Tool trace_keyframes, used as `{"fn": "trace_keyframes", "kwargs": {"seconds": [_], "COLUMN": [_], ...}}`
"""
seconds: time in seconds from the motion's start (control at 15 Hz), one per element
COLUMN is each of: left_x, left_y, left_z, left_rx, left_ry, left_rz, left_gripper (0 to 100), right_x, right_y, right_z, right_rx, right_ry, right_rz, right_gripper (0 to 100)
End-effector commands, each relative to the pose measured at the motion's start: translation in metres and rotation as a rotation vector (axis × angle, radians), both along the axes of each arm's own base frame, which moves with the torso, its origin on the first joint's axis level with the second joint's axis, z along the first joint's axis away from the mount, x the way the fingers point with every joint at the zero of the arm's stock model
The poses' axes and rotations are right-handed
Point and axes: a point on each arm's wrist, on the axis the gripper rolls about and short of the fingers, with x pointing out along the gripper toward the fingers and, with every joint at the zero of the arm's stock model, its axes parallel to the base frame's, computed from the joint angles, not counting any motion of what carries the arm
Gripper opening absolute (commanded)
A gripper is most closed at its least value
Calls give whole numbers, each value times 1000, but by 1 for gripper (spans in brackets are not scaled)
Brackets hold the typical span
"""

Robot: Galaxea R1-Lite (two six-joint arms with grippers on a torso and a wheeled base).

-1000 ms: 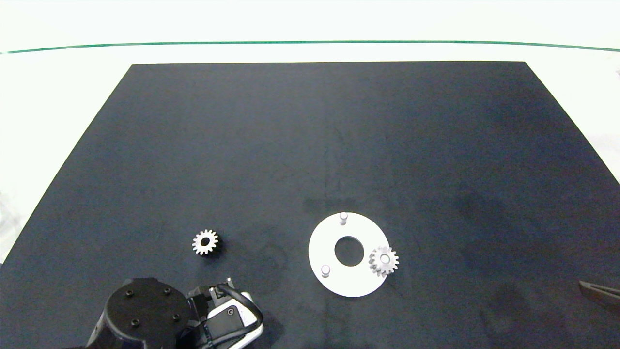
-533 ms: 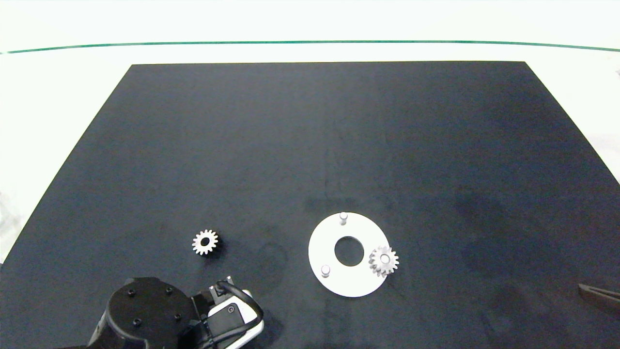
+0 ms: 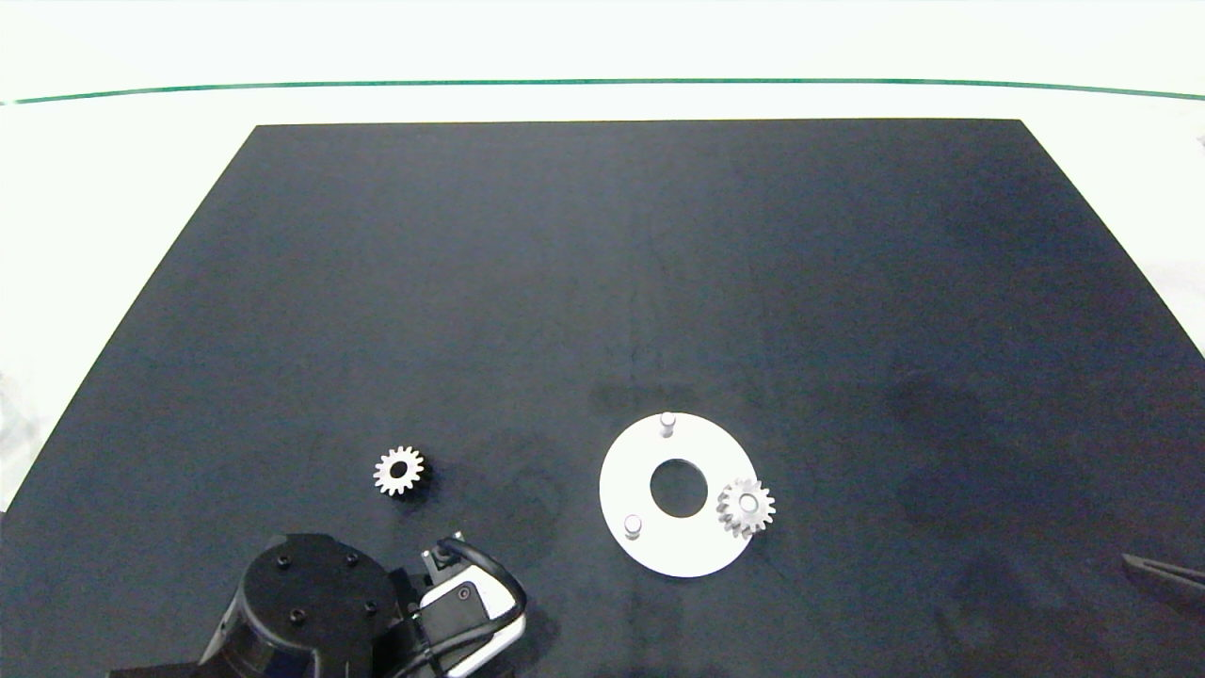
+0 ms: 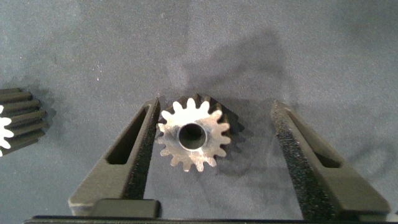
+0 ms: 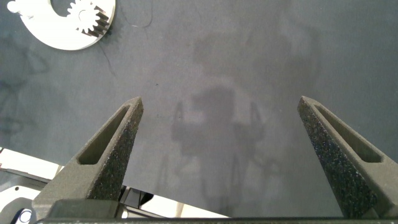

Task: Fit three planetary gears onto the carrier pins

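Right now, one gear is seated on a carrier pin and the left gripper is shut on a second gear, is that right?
Not quite: the left gripper is open around the second gear, as the left wrist view shows. One gear is indeed seated on a carrier pin.

The gear [image 4: 193,138] between my left fingers [image 4: 127,155] is bare metal, silvery, with a dull brushed face and a smooth bright bore. My fingers look like grey plastic, their inner pads [image 4: 297,149] grainy and rough. The mat [image 3: 602,282] under everything is dark, matt and faintly mottled, with smudges. The disc [image 3: 640,490] is flat white, smooth and matt, like plastic; its pins [image 3: 667,423] are pale and smooth. My left wrist housing [image 3: 311,607] is black with a slight sheen.
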Motion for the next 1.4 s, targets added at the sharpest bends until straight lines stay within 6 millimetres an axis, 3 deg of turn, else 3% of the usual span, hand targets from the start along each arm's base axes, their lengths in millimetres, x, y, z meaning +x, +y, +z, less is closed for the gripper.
{"fn": "trace_keyframes", "kwargs": {"seconds": [0.07,0.47,1.4], "left_x": [1,-2,-2], "left_y": [-1,8,6], "left_z": [1,5,6], "left_rx": [-1,44,36], "left_ry": [-5,32,37], "left_rz": [1,17,17], "left_gripper": [64,52,23], "right_x": [0,0,0], "right_y": [0,0,0], "right_z": [0,0,-1], "right_rx": [-3,-3,-3], "right_ry": [3,3,3], "right_rz": [-2,-2,-2], "right_gripper": [100,100,100]}}
